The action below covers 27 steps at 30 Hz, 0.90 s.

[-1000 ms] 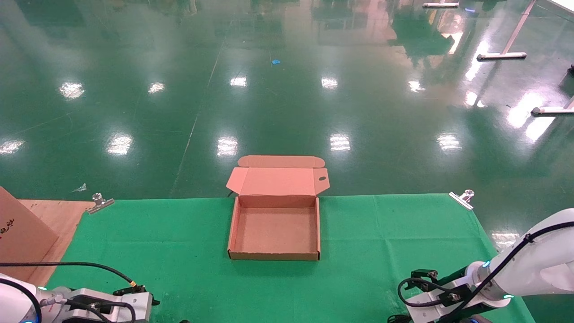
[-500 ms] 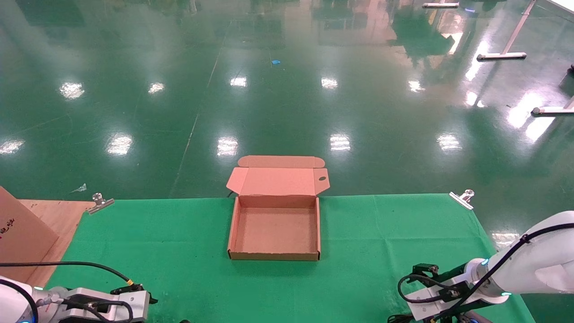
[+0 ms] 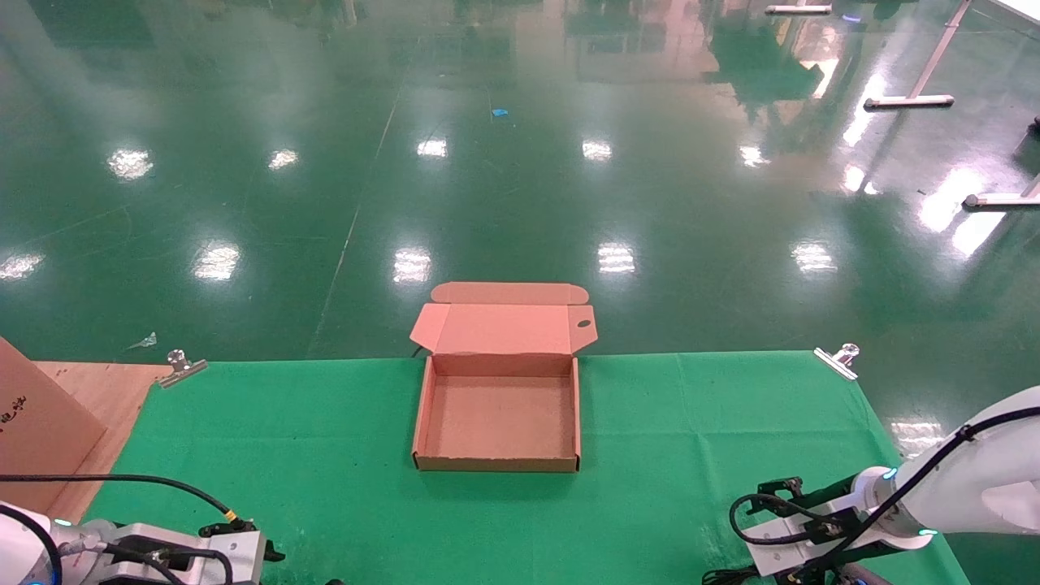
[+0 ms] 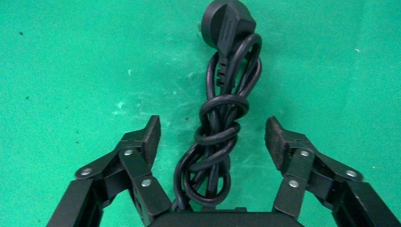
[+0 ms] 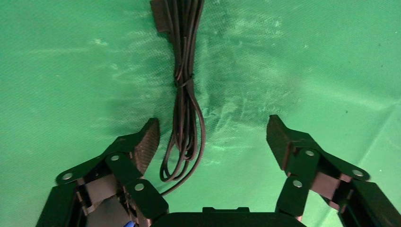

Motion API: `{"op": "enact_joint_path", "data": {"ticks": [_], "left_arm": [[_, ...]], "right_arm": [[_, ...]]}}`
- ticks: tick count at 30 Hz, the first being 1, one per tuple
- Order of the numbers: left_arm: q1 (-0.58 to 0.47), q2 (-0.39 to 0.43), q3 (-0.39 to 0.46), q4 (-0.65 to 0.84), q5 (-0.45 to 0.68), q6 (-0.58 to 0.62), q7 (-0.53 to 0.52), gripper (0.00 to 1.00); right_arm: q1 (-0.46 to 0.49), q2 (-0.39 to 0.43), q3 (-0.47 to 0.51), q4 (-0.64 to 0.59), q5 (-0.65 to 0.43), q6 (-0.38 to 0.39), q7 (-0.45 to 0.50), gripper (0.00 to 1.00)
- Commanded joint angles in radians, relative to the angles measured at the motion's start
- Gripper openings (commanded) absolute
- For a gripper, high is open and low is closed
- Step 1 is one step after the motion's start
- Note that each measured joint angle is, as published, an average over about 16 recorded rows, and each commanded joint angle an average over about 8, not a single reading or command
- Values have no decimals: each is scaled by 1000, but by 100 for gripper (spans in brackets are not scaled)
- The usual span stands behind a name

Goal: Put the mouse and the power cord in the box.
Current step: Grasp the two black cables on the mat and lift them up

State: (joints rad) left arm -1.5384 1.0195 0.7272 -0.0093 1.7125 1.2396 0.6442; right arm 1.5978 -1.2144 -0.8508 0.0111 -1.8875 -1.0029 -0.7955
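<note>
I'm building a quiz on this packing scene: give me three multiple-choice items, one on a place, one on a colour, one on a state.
1. The knotted power cord lies:
A. in the box
B. on the green cloth between the left gripper's fingers
C. on the carton

2. The cloth on the table is:
A. green
B. blue
C. white

3. The box is:
A. taped shut
B. open and full
C. open and empty

Answers: 1 B, the left wrist view shows the left gripper open around the cord. 2 A, green in every view. 3 C, the lid stands back over a bare inside.
</note>
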Motion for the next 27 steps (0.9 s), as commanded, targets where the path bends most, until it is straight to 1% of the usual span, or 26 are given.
{"op": "enact_joint_path", "data": {"ticks": [1,18,27], "left_arm": [[0,-2,-1,2,-1,4,2,0],[-3,-6,3,7,5,17,9,0],[-9,-10,5,6,7,36,14,0]], "right_arm": [[2,2,1,-3,1,-5,-1,0],[18,20,7,-13,10,-109,-18,0],[20,28,11,-14,16,-127,-20,0]]}}
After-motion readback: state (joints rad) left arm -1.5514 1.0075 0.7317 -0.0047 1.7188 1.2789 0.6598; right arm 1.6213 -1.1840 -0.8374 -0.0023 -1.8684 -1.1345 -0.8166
